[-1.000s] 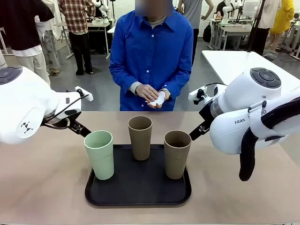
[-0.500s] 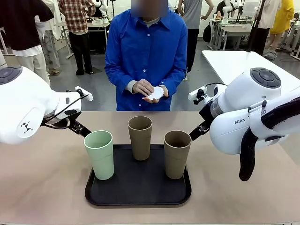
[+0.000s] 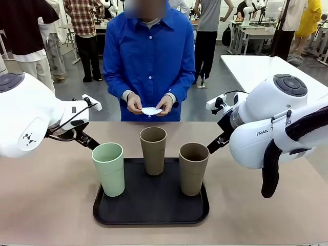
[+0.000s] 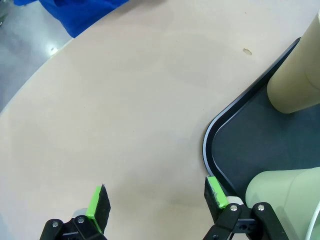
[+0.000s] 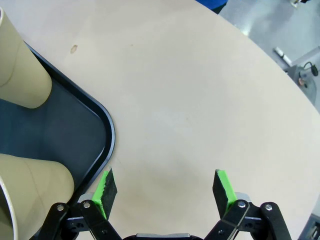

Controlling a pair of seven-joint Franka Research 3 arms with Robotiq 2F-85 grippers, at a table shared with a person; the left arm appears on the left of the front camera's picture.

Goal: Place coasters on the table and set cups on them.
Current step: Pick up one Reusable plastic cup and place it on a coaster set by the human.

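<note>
White coasters (image 3: 151,110) are held by the person beyond the tray (image 3: 154,205), so 3 cups (image 3: 154,154) are parked on it; left hand (image 4: 155,195) and right hand (image 5: 164,182) are spread wide, empty, beside it.

The front camera sits between the arms on the robot's side, looking across the counter (image 3: 46,205) at the person (image 3: 148,56) on the far side. Each wrist camera looks down from close above the counter along its own fingers, left hand (image 4: 156,196) and right hand (image 5: 165,183). All three views share the black tray (image 3: 154,205).
</note>
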